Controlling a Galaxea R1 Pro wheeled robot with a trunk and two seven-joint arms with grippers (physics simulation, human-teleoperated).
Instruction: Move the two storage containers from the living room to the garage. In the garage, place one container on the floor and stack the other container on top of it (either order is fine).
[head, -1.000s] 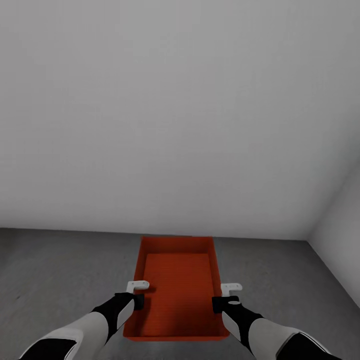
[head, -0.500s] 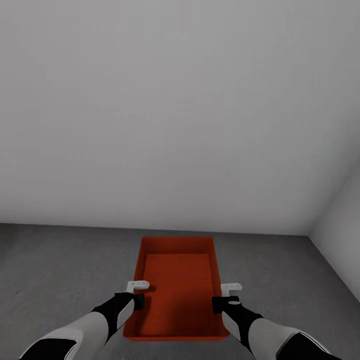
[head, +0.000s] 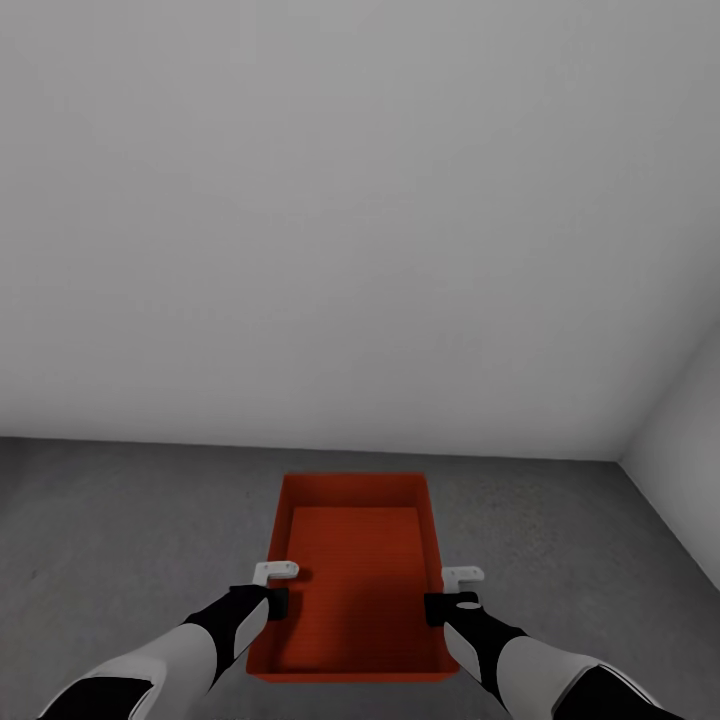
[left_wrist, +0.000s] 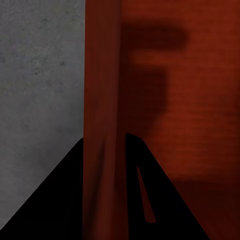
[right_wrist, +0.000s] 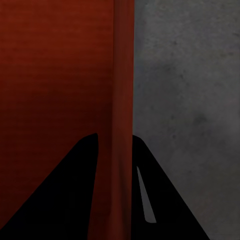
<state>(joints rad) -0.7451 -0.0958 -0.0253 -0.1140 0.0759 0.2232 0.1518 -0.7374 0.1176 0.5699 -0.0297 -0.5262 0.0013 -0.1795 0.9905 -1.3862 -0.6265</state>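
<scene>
Since 1 s ago the wall-floor line at 12 o'clock has risen, so the camera has moved: both tools, left tool (head: 277, 585) and right tool (head: 458, 588), stay clamped on the storage container (head: 355, 560) above the garage floor (head: 120, 540), near set-down.

Container (head: 355, 570) in front of robot, above the floor (head: 120, 520), between both arms. Left gripper (head: 277, 585) on its left wall, right gripper (head: 452, 590) on its right wall, fingers (left_wrist: 145, 200) straddling each wall. Wall (head: 350, 230) stands behind; second wall (head: 680, 470) at right.
</scene>
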